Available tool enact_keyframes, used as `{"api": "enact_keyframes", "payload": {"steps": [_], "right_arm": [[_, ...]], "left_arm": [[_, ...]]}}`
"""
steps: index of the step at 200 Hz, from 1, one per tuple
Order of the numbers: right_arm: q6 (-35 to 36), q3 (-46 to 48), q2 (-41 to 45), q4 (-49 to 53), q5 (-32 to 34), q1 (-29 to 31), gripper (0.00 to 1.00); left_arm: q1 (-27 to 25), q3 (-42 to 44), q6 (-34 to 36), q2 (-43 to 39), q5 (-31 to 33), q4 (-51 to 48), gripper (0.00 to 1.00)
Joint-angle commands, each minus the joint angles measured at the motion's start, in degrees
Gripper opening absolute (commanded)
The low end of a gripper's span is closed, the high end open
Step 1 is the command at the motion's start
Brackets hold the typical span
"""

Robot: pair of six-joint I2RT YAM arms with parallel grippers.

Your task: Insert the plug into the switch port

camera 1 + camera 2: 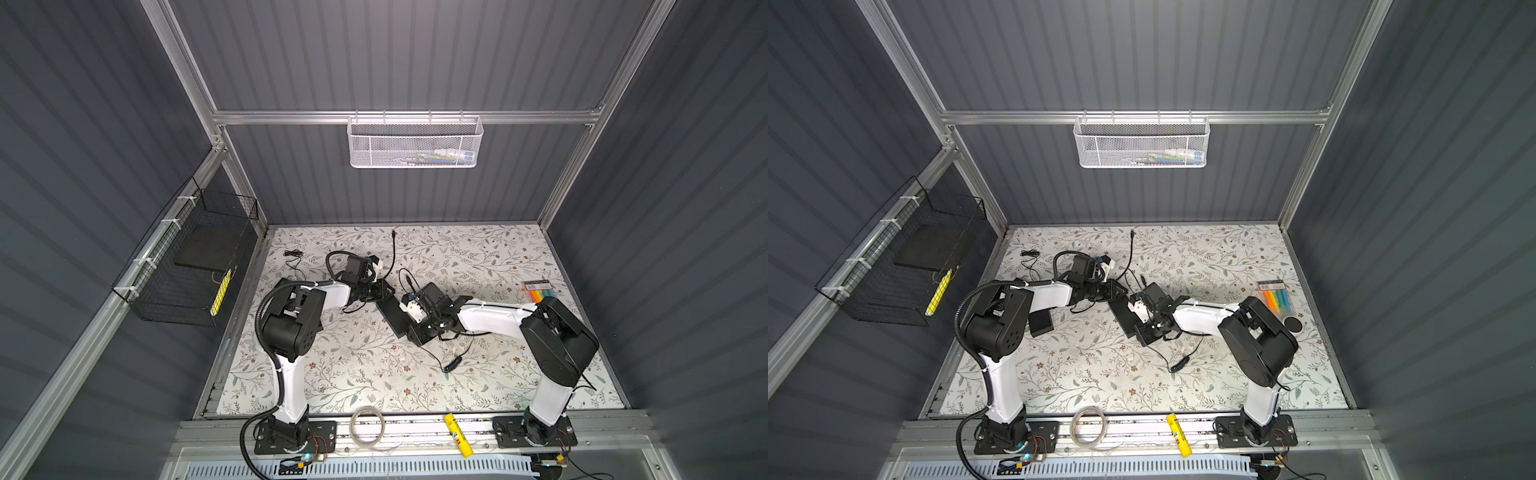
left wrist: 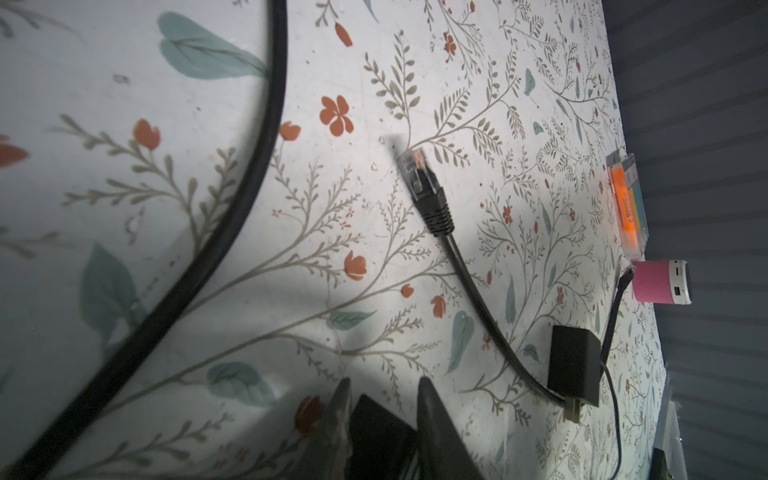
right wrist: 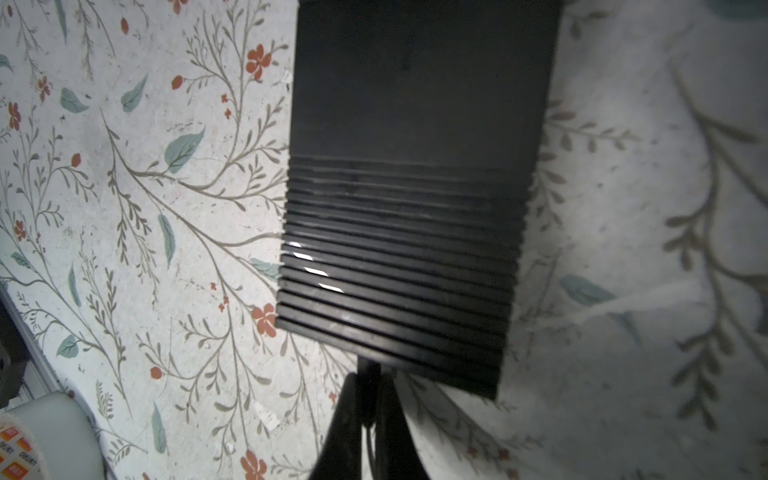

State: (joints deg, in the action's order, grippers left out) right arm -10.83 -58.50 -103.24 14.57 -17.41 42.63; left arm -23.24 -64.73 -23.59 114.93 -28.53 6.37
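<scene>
Ethernet plug lies unheld on the floral mat [image 2: 208, 257] while my left gripper [image 2: 384, 380], part-closed, clamps what looks like the switch [image 3: 415, 208] corner, bracing it, I judge; right gripper [image 3: 369, 376] sits pinched shut on the thin cable's plug at its edge.

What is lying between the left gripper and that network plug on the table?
Only bare floral tabletop, as the left wrist view shows; the Ethernet plug lies loose ahead of the left gripper, its cable curving off to one side.
</scene>
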Motion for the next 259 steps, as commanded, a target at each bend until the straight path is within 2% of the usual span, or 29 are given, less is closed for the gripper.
{"api": "enact_keyframes", "payload": {"steps": [1, 38, 114, 168, 259], "right_arm": [[2.34, -4.97, -0.27, -6.92, 1.36, -1.41, 0.00], [3.26, -8.07, -0.97, -3.92, 0.36, -1.74, 0.00], [2.31, -5.75, -4.32, -10.72, -0.05, -2.37, 0.00], [3.76, -9.02, -2.88, -7.71, 0.28, -2.97, 0.00], [5.70, -13.36, -5.48, -5.82, -0.80, -3.30, 0.00]], "left_arm": [[-2.76, 1.96, -1.19, 3.34, -2.96, -8.31, 0.27], [-2.77, 2.32, -1.12, 3.19, -2.84, -8.30, 0.27], [-2.84, 2.50, -1.27, 3.41, -3.20, -8.39, 0.27], [-3.16, 2.74, -1.36, 3.28, -3.06, -8.40, 0.26], [-4.13, 4.52, -2.23, 3.02, -3.29, -6.46, 0.26]]}}
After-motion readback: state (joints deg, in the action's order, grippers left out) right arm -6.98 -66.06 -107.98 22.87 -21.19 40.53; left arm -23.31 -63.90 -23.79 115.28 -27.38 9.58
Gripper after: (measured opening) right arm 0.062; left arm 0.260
